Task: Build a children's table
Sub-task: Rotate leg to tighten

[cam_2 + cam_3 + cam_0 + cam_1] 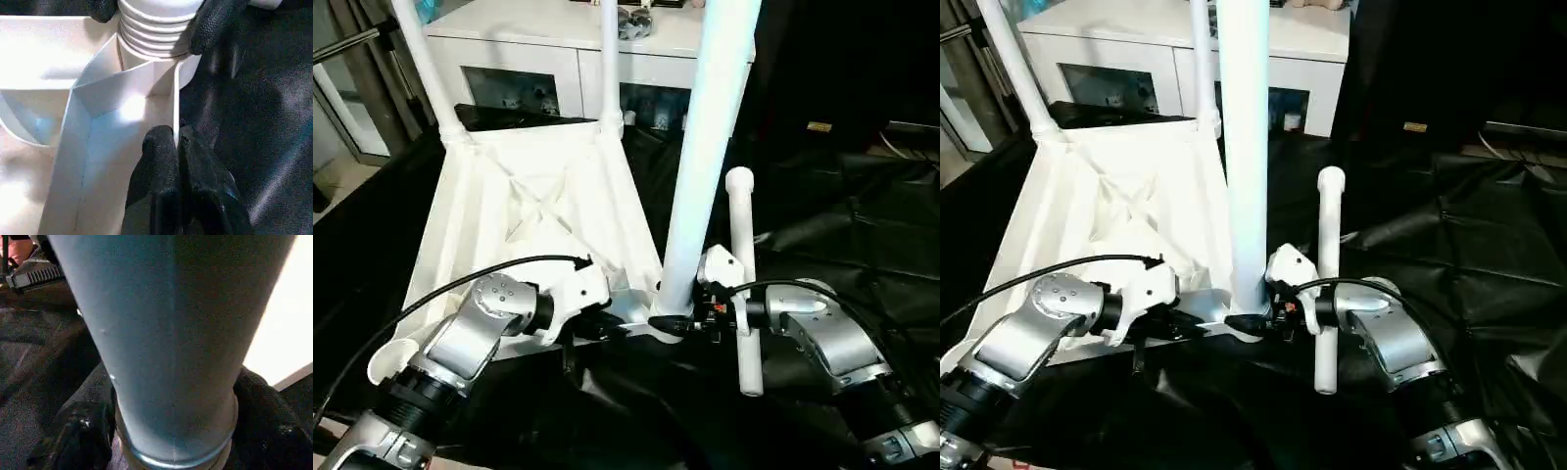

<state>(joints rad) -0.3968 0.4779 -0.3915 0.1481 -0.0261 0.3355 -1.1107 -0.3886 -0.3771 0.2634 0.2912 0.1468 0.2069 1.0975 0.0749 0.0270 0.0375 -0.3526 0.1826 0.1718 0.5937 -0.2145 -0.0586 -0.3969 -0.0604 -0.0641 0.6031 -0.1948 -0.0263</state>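
White plastic tabletop [538, 196] lies upside down on the black sheet [842, 225], its thin rim wall pinched tight between the left gripper [175, 147] fingers. Right gripper [171, 440] fingers [78, 431] sit either side of the near leg [705, 157] base, hugging it at the socket.

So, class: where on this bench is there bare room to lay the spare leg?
Bare black sheet right of the loose leg, and the ribbed underside of the tabletop between the far legs. Crowded: the near corner, with both claws at the near leg.
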